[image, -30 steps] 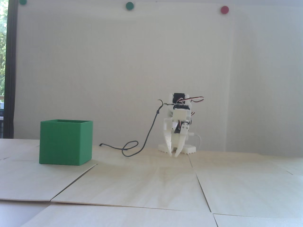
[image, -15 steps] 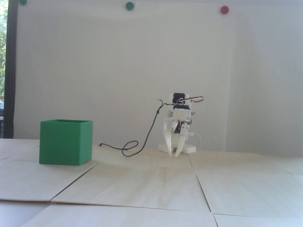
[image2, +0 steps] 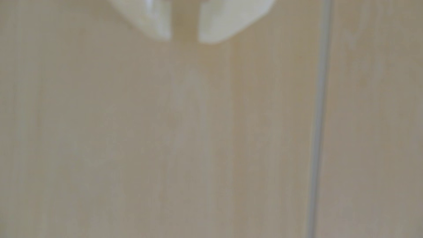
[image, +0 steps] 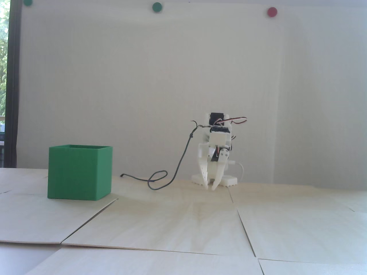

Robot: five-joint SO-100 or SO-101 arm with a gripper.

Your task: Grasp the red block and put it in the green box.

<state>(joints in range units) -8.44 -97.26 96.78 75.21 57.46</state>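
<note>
1. On the near left of the fixed view, the green box (image: 79, 172) stands upright, open-topped.
2. Farther right, the gripper (image: 210, 187) points down at the table (image: 183, 223), jaws narrowly parted, holding nothing.
3. The red block shows in neither view; its direction cannot be told.

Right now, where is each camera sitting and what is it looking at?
Fixed view: sits low, near table height, looking across the wooden table at the white wall. It shows the green box at left and the whole folded white arm, gripper pointing down, with a black cable beside it.
Wrist view: rides on the arm, looking down at blurry wood; only the two fingertips show at the top edge.
Both share the gripper, the table and a seam between boards. No red block shows in either.
</note>
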